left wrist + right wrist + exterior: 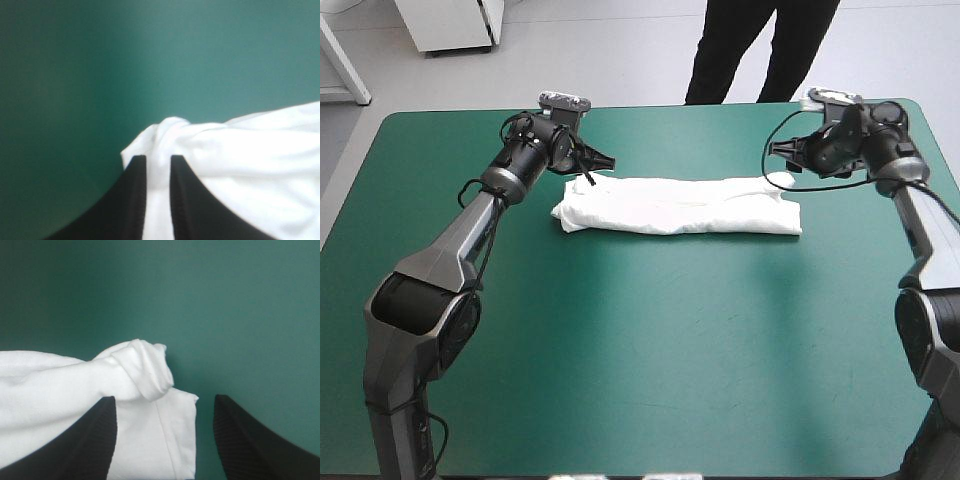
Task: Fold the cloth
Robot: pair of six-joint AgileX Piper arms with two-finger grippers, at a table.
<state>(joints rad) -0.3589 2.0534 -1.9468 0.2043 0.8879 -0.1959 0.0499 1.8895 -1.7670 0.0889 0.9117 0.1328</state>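
- White T-shirt [680, 205] lies folded into one long, narrow band across the far half of the teal-green cover [650, 360], running side to side, with each end near a gripper.
- Left gripper [590, 178] sits at the far corner of the band's left end — in its own wrist view the gripper [158, 159] is all but closed, with a thin strip of the T-shirt [250, 150] seen below through the gap between the black fingers [131, 195].
- Cloth bunches into a small pucker just ahead of those fingertips.
- Right gripper [782, 165] is at the band's right end, on the far side — its wrist view shows the gripper [164, 399] spread wide, gripping nothing.
- A rolled lump and a flat corner of the T-shirt [60, 385] lie between its fingers [245, 440], close to one of them; the other stands over bare cover.
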